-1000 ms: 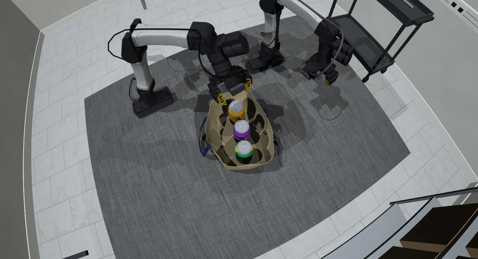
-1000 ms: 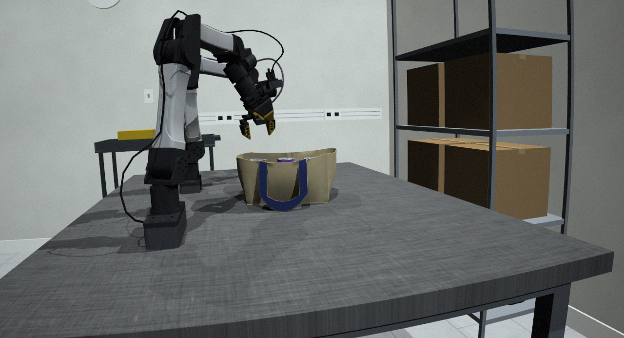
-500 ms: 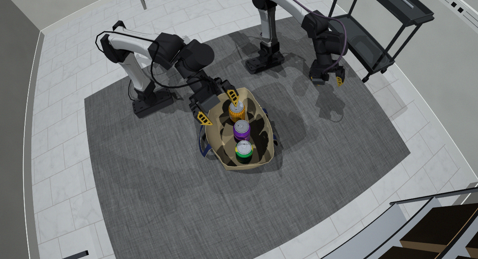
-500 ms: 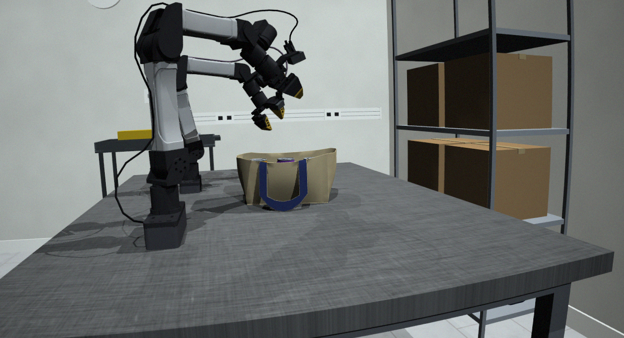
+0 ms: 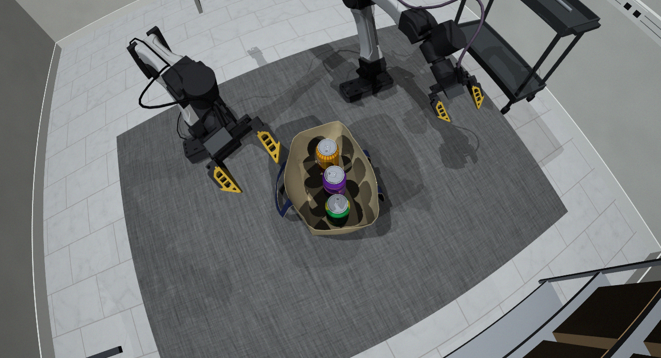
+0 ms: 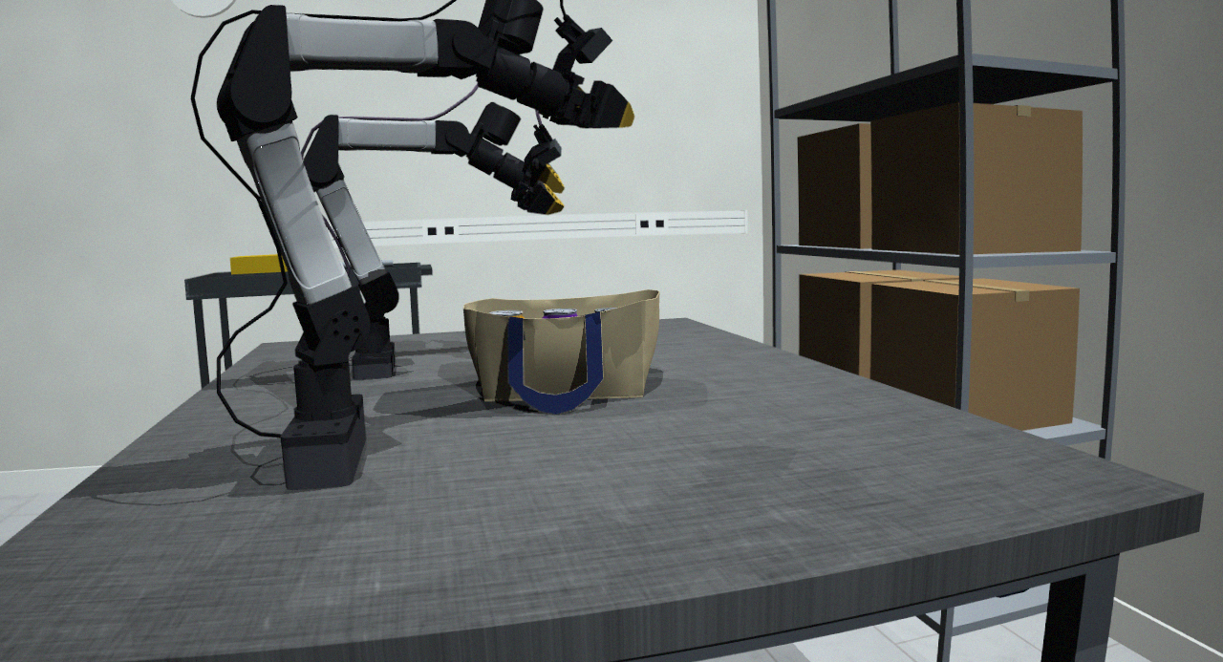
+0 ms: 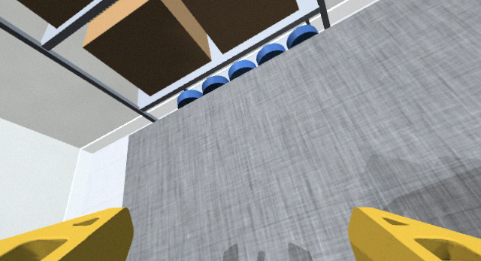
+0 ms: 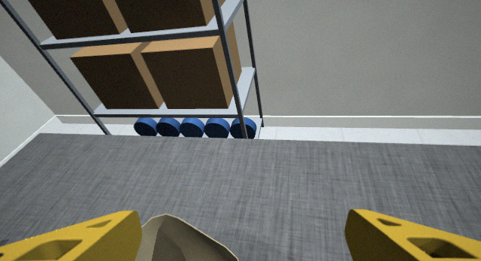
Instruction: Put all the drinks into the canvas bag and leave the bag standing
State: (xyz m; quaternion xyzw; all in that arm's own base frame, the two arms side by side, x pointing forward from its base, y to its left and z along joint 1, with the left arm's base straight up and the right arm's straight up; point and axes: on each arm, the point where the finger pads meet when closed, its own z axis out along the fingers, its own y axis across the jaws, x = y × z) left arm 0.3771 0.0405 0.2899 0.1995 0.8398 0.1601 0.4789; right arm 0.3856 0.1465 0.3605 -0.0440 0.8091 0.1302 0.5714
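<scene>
Dark gray table (image 5: 258,282) (image 6: 598,522) (image 7: 263,148) (image 8: 285,178) with an upright tan canvas bag (image 5: 295,171) (image 6: 628,351) (image 8: 180,238) directly on it.

From my exterior feed, I see a shelf rack (image 6: 965,230) at two o'clock holding cardboard boxes (image 6: 1026,179), and a yellow box (image 6: 254,265) on a dark cart (image 6: 202,287) at nine o'clock.

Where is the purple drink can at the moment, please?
In the top view, the purple can stands inside the tan canvas bag, between the orange and green cans.
</scene>
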